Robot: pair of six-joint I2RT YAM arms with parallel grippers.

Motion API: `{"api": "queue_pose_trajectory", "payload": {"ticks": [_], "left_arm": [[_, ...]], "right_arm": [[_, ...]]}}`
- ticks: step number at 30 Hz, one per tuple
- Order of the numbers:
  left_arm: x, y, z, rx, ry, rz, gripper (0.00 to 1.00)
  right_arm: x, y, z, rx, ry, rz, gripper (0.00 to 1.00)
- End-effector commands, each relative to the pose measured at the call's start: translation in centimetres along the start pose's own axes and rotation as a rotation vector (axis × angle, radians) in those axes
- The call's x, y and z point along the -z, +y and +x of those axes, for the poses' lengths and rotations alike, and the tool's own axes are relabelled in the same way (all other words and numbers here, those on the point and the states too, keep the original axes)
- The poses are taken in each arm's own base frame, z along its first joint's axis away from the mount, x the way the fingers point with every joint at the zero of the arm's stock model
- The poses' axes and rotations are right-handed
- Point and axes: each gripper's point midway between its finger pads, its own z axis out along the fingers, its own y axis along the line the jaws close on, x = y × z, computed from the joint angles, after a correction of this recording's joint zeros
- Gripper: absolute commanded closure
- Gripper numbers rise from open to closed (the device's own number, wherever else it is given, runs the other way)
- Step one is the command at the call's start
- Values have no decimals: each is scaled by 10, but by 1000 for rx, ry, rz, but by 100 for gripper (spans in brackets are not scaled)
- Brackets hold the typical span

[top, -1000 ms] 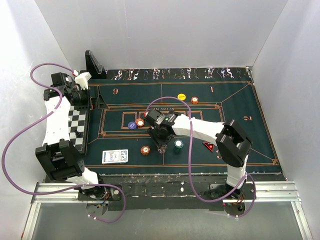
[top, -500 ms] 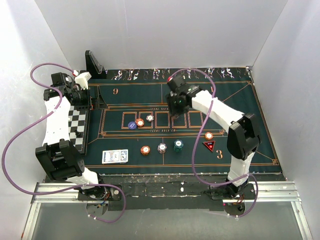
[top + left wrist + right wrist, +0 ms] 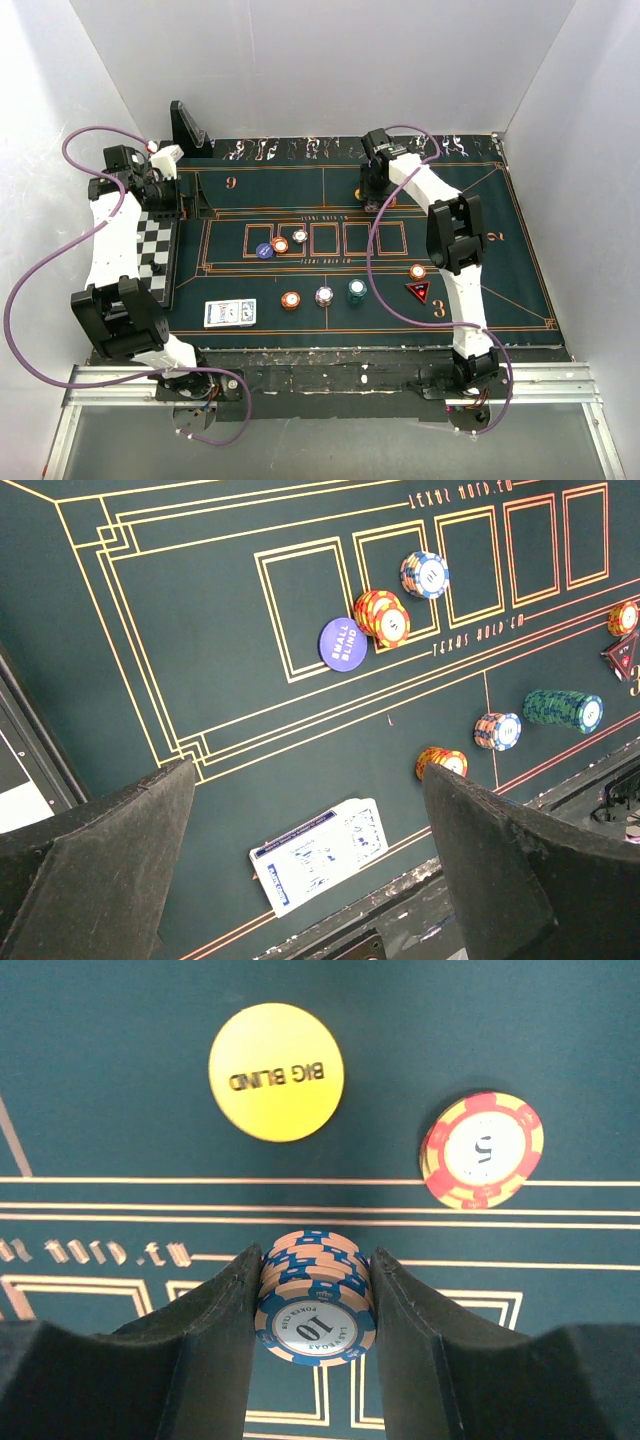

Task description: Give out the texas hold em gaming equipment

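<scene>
The big dark green mat [image 3: 480,300] with thin orange lines looks soft and flat, like felt. It carries nearly all the game things. A hard black-and-white chequered board [image 3: 150,250] lies along the mat's left edge. The left gripper [image 3: 307,770] hangs over that side with its two black fingers spread wide, holding nothing.

The right gripper [image 3: 317,1260] reaches out toward the far edge of the mat. Its fingers pinch a small stack of round white-and-blue chips [image 3: 315,1325] marked 10. These chips look smooth and hard, with stripy sides. I cannot tell if the stack touches the mat or hangs just above it.

I think this step is giving that stack to the far seat. Next, the stack should go down flat. Then the fingers should open slowly, so the chips do not tip or roll.

A flat blue-and-white pack of playing cards [image 3: 229,313] lies by the near edge, toward the left corner. A teal chip stack [image 3: 357,291] and a small red triangular marker [image 3: 417,292] sit further right along that edge.

Just past the held stack lies a thin round yellow disc [image 3: 276,1072] that says BIG BLIND. Beside it, not touching, is a red-and-yellow chip [image 3: 482,1150] marked 5.
</scene>
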Motion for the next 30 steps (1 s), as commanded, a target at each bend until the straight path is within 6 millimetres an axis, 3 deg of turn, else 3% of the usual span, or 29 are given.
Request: {"api": "queue_pose_trajectory", "payload": {"ticks": [1,12,22,30], "left_arm": [[3,2,-7,-26,-17,-4,2],[-2,5,-6,-20,-5,-6,2],[-2,6,-7,-26,-9,-5,2],[0,8,-7,-34,-14,-16,2]], "right_arm": [[1,2,-11,-41,-6,12,68],[-17,-16,-14,-79,-14,58,68],[-30,-13,-19,-92,-9,60,66],[-32,-10,-10,-105,25,46,47]]}}
